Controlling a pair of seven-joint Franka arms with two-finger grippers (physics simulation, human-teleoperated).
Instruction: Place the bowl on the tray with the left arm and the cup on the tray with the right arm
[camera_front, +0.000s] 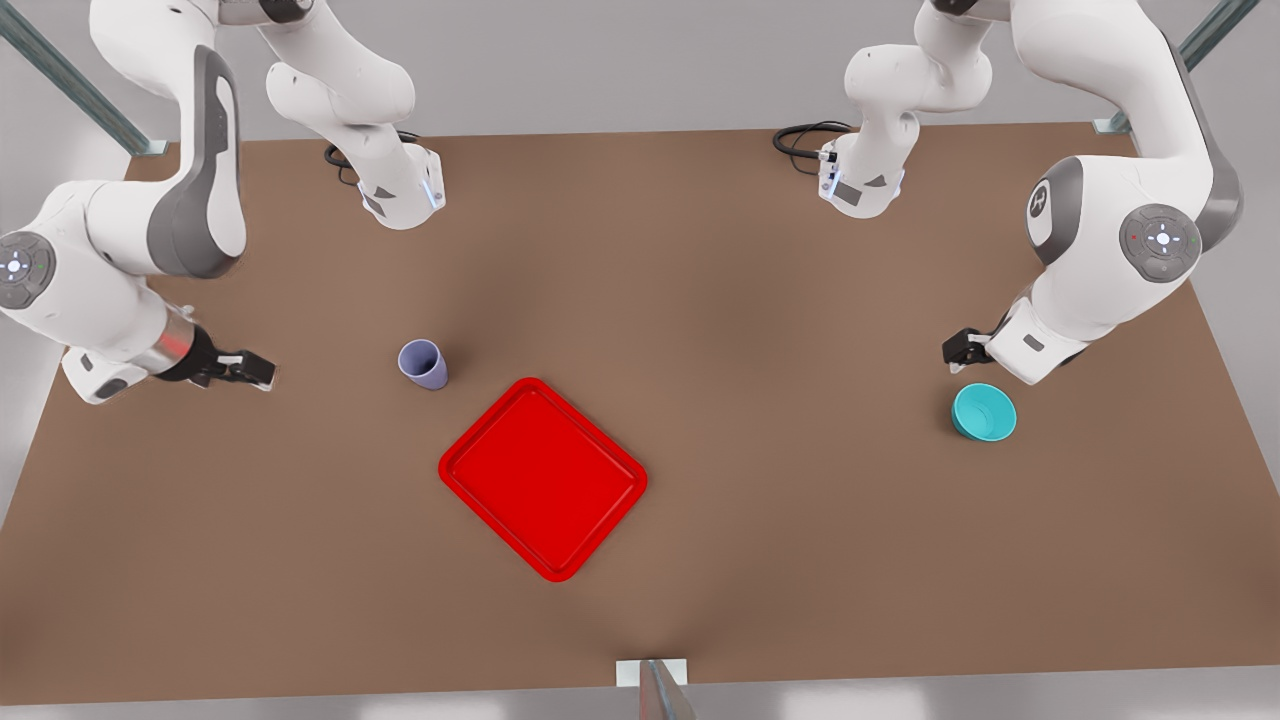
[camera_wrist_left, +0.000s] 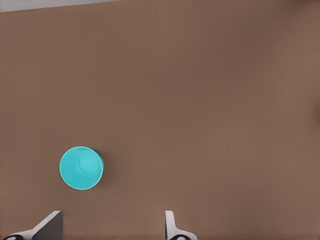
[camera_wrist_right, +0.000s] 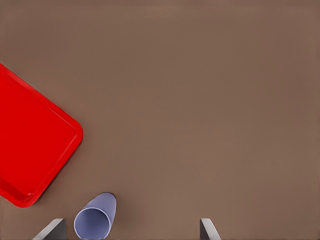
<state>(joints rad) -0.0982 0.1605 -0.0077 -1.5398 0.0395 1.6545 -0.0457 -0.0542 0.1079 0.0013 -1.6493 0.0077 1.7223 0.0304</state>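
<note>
Left gripper (camera_front: 962, 348): jaws spread wide, nothing between them; in the left wrist view both fingertips (camera_wrist_left: 171, 222) show far apart over bare table. It hangs above the brown table (camera_front: 760, 300) on the front view's right, near the bowl (camera_front: 984, 412) but clear of it. The bowl sits upright on the table, well apart from the tray (camera_front: 543, 477); in the left wrist view the bowl (camera_wrist_left: 81, 167) lies ahead of the fingertips, nearer one of them than the other, not between them. Right gripper (camera_front: 243, 369): jaws also spread wide and empty, fingertips (camera_wrist_right: 207, 230) apart in the right wrist view. It hangs on the front view's left, apart from the cup (camera_front: 424, 363). The cup stands upright on the table, mouth up, near the tray's corner but not touching it; in the right wrist view the cup (camera_wrist_right: 96, 216) lies just beside one fingertip, with the tray (camera_wrist_right: 35, 145) close by. The tray lies flat at the table's centre, turned corner-on to the front view, with nothing on it.
</note>
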